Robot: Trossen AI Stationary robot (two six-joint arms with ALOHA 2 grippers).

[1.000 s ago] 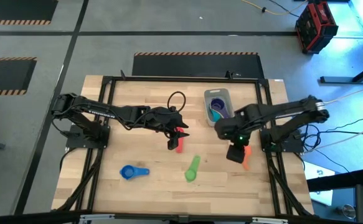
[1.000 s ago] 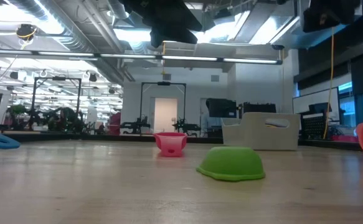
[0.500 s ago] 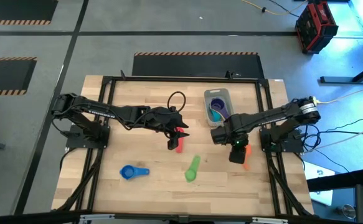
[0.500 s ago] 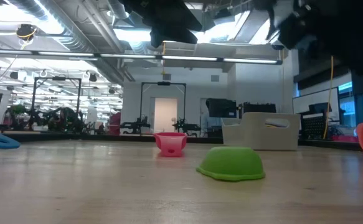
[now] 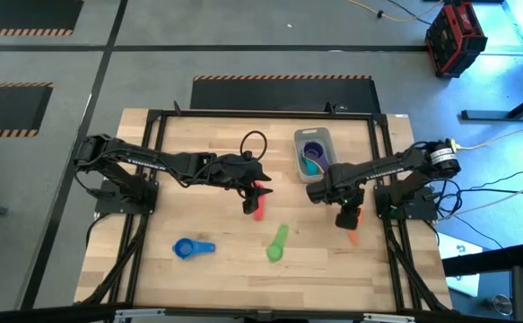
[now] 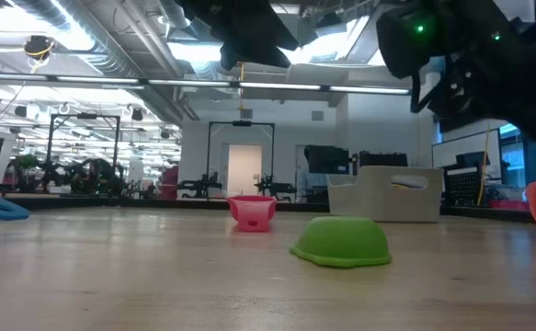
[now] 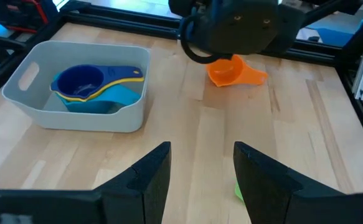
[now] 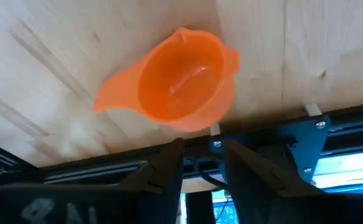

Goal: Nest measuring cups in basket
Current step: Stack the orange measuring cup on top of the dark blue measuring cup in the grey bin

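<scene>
On the light wooden table [image 5: 207,269], seen from above with the centre as the dial's hub, the small translucent grey-clear rectangular plastic basket [image 5: 301,170] sits toward one o'clock, holding a stack of nested scoops: a purple round-bowled measuring cup [image 5: 313,151] on top, a yellow cup [image 7: 131,77] beneath it and a teal cup [image 7: 116,96] lowest. The right gripper [image 5: 348,218] hangs at about three o'clock, directly over the small orange plastic measuring cup [image 8: 181,81], which lies mouth-up on the wood near the black frame rail [image 8: 293,134]; its two dark fingers [image 8: 162,171] are spread apart, released, holding nothing, and the cup is apart from them. The left gripper [image 5: 248,202] sits just left of the hub, above the red plastic measuring cup [image 5: 259,211]; its fingers [image 7: 150,174] stand parted and empty in the left wrist view. The green plastic measuring cup [image 5: 276,244] lies bowl-down at about six o'clock, and the blue plastic measuring cup [image 5: 189,248] rests toward seven o'clock, well apart from the basket.
</scene>
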